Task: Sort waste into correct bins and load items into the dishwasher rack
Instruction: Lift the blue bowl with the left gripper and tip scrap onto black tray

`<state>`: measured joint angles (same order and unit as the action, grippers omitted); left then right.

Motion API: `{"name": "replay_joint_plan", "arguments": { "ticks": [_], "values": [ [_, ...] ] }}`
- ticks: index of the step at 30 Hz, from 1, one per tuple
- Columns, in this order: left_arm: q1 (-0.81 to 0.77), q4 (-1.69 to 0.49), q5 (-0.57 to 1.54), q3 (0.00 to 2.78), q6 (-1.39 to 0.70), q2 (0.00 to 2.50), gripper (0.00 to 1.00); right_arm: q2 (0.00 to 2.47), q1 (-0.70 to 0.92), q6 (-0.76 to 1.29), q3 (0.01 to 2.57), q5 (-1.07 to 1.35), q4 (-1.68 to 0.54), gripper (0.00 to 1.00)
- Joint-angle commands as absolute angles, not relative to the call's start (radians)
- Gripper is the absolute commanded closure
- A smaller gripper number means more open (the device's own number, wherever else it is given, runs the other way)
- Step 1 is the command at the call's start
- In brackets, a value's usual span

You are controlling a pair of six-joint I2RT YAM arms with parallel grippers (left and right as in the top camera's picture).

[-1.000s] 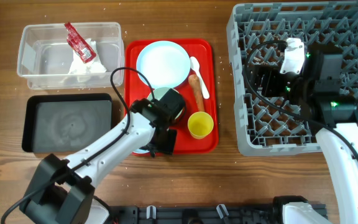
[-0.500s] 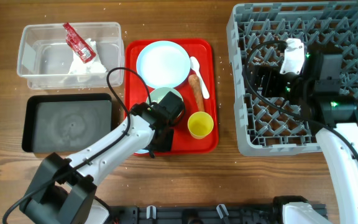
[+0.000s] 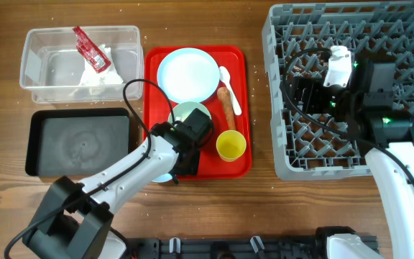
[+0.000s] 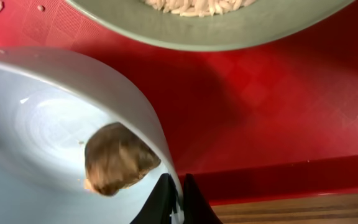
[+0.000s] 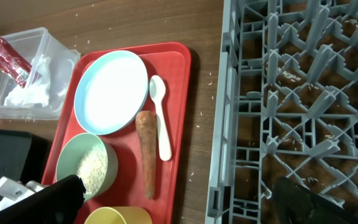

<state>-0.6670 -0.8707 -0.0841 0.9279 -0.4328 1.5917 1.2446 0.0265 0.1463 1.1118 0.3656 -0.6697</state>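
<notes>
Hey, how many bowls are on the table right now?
2. The green bowl, holding rice, sits on the red tray. The blue bowl is at the tray's front left corner, its rim pinched by the left tool. No others show.

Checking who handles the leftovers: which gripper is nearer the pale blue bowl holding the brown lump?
Left. The left gripper has its jaws shut on the rim of the pale blue bowl; the right gripper hangs open over the dishwasher rack, far off.
</notes>
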Motion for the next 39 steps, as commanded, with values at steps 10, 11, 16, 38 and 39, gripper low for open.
{"name": "replay_joint_plan", "arguments": {
  "ticks": [10, 11, 16, 38, 39],
  "values": [
    [-0.594, -1.068, -0.08, 1.082, -0.461, 1.544, 0.96, 1.253, 0.025, 0.16, 1.124, 0.36, -0.67, 0.0],
    [-0.582, -1.082, -0.079, 1.102, -0.461, 1.533, 0.96, 1.253, 0.025, 0.16, 1.124, 0.359, -0.669, 0.0],
    [-0.511, -1.109, -0.04, 1.158, -0.459, 1.471, 0.96, 1.253, 0.025, 0.16, 1.124, 0.36, -0.67, 0.0],
    [0.461, -0.92, 0.773, 1.16, -0.071, 1.411, 0.96, 1.253, 0.025, 0.159, 1.124, 0.359, -0.668, 0.0],
    [0.499, -0.919, 0.812, 1.16, -0.05, 1.423, 0.96, 1.253, 0.025, 0.16, 1.124, 0.359, -0.668, 0.0]
  ]
}}
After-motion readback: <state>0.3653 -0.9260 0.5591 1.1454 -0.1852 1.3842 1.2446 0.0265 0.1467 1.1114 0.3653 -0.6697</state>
